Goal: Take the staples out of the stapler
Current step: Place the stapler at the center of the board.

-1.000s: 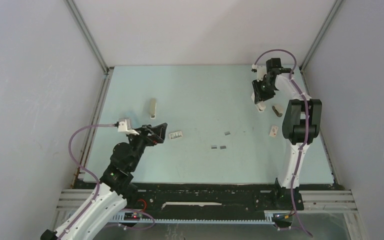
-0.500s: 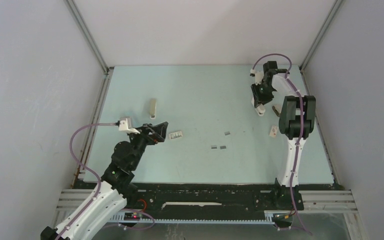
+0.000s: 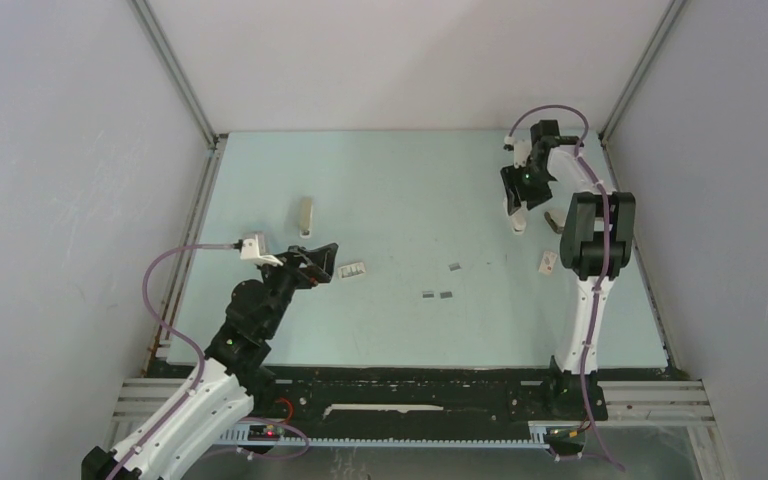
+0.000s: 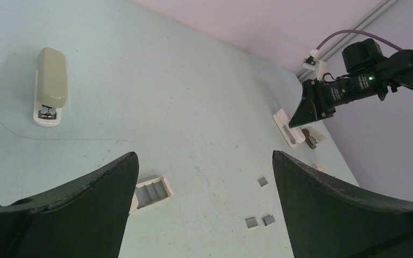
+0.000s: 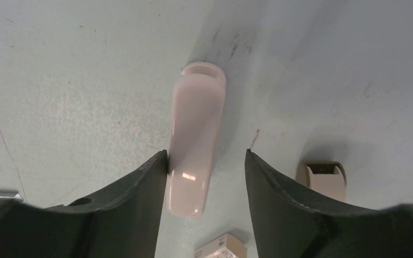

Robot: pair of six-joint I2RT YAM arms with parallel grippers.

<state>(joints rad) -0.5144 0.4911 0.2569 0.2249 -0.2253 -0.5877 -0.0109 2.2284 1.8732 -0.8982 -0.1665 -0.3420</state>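
Note:
A beige stapler [image 3: 305,215] lies closed at the left centre of the table; it also shows in the left wrist view [image 4: 50,83]. A white stapler [image 5: 196,145] lies at the far right, between the open jaws of my right gripper [image 5: 205,157], whose left finger touches its side. In the top view that gripper [image 3: 515,203] hangs just over it. Three small dark grey staples [image 3: 454,266] [image 3: 429,295] [image 3: 446,295] lie loose mid-table, also in the left wrist view [image 4: 262,181] [image 4: 251,222]. My left gripper [image 3: 318,266] is open and empty, above the table near a small white tray [image 4: 150,192].
A small white box [image 3: 547,262] and a brownish beige piece [image 3: 554,221] lie right of the white stapler; both show in the right wrist view, the box [image 5: 220,247] and the piece [image 5: 322,176]. Grey walls and metal rails enclose the table.
My right gripper has shifted slightly left and lower around the white stapler. The left arm has barely moved.

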